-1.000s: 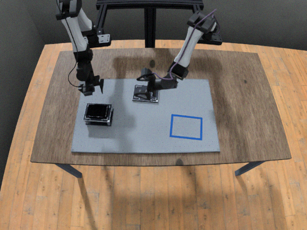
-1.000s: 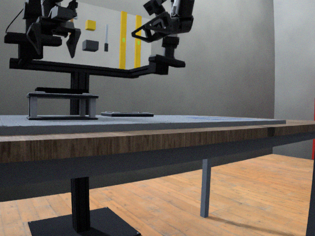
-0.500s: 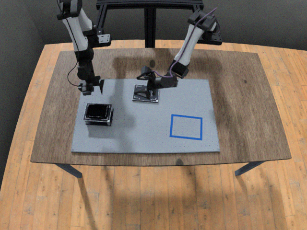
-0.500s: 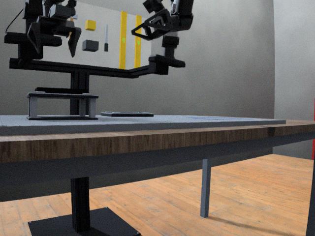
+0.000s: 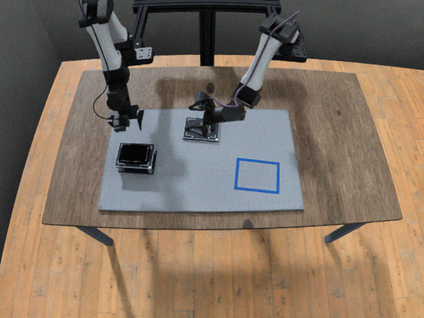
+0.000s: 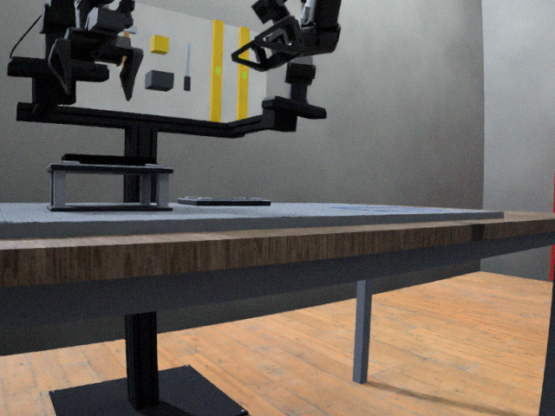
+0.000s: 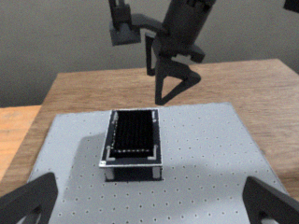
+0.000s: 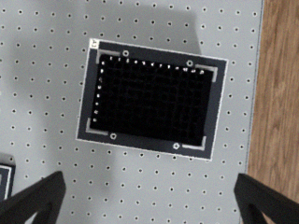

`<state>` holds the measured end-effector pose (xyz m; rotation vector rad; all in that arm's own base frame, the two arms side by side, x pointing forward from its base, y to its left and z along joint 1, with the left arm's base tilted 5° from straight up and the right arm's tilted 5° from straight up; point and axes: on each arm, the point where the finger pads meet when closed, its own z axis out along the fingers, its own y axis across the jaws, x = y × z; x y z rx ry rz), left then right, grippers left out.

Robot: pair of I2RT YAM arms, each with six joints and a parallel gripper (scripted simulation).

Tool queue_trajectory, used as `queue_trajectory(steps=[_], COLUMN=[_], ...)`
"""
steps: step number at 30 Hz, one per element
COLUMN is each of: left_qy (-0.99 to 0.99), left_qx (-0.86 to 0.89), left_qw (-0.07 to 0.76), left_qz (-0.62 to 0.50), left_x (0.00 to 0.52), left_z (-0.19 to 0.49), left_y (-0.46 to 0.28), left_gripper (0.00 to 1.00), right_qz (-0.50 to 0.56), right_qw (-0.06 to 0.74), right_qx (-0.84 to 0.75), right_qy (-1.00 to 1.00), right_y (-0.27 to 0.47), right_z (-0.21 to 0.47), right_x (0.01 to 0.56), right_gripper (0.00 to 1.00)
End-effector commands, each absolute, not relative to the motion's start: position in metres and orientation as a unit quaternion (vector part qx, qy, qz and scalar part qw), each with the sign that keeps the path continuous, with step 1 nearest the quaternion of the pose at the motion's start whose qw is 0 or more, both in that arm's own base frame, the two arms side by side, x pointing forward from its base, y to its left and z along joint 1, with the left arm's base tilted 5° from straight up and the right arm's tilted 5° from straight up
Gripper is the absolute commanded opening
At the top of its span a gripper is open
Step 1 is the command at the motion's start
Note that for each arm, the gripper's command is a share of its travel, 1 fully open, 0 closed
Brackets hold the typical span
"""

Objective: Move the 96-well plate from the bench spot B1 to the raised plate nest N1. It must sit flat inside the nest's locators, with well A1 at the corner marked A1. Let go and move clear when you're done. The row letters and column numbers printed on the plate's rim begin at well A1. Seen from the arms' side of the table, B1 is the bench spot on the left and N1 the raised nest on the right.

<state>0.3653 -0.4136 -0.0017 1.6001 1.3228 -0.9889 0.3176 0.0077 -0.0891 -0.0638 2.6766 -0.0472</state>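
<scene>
Both arms have smooth white long links (image 5: 104,44) (image 5: 259,63) between black joint housings (image 5: 116,75) (image 5: 247,95). A purple cable (image 5: 255,68) runs along the arm at one o'clock in the top view; on the arm at eleven o'clock, the thin cable (image 5: 94,105) is black. The fingers (image 6: 130,74) (image 6: 262,54) are dark, tapering, with triangular open frames.

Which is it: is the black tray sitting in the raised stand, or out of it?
In: the black tray lies within the raised stand's corner brackets.
</scene>
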Motion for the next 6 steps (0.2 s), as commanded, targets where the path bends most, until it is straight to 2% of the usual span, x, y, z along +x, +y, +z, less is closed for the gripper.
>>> queue_trajectory(steps=[1,6], left_qy=[0.507,0.507], left_qx=[0.642,0.642], left_qw=[0.424,0.424], left_qz=[-0.388,-0.388], left_x=[0.3629,0.3629], left_z=[0.0251,0.0251], left_y=[-0.4192,-0.4192], left_gripper=[1.0,1.0], right_qz=[-0.019,-0.019], right_qw=[0.263,0.263], right_qx=[-0.022,-0.022], right_qy=[0.964,0.964], right_y=[0.0104,0.0104], right_z=[-0.0736,-0.0736], right_x=[0.3338,0.3338], right_gripper=[1.0,1.0])
